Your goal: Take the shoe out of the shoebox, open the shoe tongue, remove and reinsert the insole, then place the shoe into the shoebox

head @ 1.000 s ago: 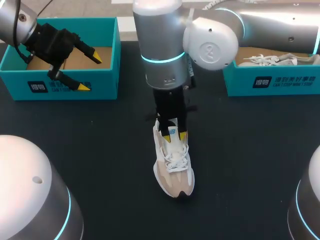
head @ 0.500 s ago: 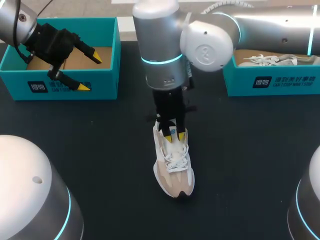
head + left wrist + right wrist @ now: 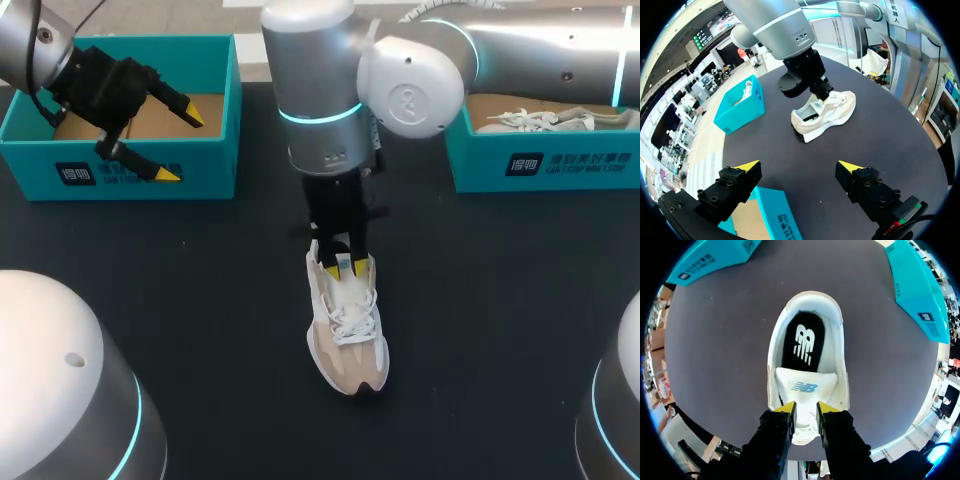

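A beige and white shoe (image 3: 346, 345) stands on the dark table, toe toward the near edge. My right gripper (image 3: 348, 265) comes down onto its white tongue (image 3: 803, 387); in the right wrist view the right gripper (image 3: 806, 410) is partly open on the tongue. The black insole (image 3: 802, 344) lies inside the shoe ahead of the fingers. My left gripper (image 3: 180, 146) hangs open and empty over the front wall of the left teal shoebox (image 3: 140, 165). From the left wrist the left gripper (image 3: 799, 165) faces the shoe (image 3: 830, 111) and the right gripper (image 3: 816, 92).
A second teal shoebox (image 3: 545, 165) at the back right holds another white shoe (image 3: 530, 122). The left shoebox shows only its brown bottom (image 3: 150, 118). Both boxes flank the shoe in the right wrist view, one (image 3: 715, 257) and the other (image 3: 917, 287).
The right gripper's yellow tips have drawn closer together on the tongue and the right arm shifted slightly. The left arm has not moved.
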